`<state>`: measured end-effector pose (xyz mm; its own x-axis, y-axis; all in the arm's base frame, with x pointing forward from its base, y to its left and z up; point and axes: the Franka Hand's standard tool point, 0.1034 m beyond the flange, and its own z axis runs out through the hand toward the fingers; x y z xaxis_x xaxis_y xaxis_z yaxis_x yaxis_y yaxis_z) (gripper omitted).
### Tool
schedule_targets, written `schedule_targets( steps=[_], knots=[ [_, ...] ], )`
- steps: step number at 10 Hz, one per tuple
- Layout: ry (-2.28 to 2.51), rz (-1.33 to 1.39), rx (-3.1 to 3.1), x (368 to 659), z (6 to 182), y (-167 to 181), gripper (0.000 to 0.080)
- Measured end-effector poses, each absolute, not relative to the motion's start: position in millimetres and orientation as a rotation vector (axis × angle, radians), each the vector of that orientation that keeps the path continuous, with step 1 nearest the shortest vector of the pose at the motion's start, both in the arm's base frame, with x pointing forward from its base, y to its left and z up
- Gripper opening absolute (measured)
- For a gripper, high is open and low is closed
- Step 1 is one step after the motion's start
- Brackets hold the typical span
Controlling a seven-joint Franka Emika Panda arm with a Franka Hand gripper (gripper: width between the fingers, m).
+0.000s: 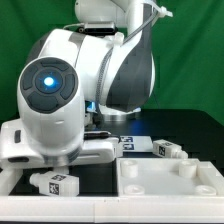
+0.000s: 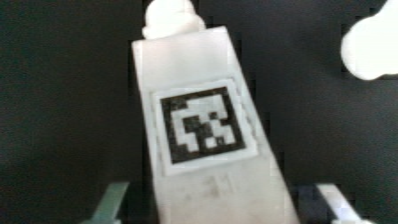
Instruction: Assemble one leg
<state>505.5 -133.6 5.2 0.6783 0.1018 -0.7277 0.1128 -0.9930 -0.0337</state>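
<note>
Wrist view has the small stubby white plastic leg with its black-and-white square tag point(image 2: 201, 120) over the black table point(image 2: 54, 100). The gripper point(image 2: 219, 203) straddles it, fingers point(image 2: 112, 200) spread with a dark gap on each side, so nothing's clamped. Exterior view is mostly bulky white arm point(image 1: 60, 100), so can't place that leg against the large flat white tray-like tabletop point(image 1: 160, 190). A second tagged leg point(image 1: 55, 183) lies off that tabletop's near corner on the exterior view's left, and a third leg point(image 1: 166, 150) sits just past its far edge.

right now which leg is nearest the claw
The leg filling the wrist view, tag up, between the fingers of the open claw. The front leg and the leg at the exterior view's right have no claw around them.
</note>
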Motion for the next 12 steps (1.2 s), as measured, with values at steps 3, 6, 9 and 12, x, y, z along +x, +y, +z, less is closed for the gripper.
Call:
schedule_targets(
  steps=[3,6,9,12],
  knots=[
    [0.097,-1.259,2.884,503.4,6.5,-131.2,0.0308],
    [0.106,-0.912,2.999,557.7,50.3,-106.5,0.0285],
    [0.091,-0.846,3.011,547.3,34.2,-118.1,0.0286],
    [0.008,-0.954,2.986,542.1,69.3,-91.1,0.0287]
  ],
)
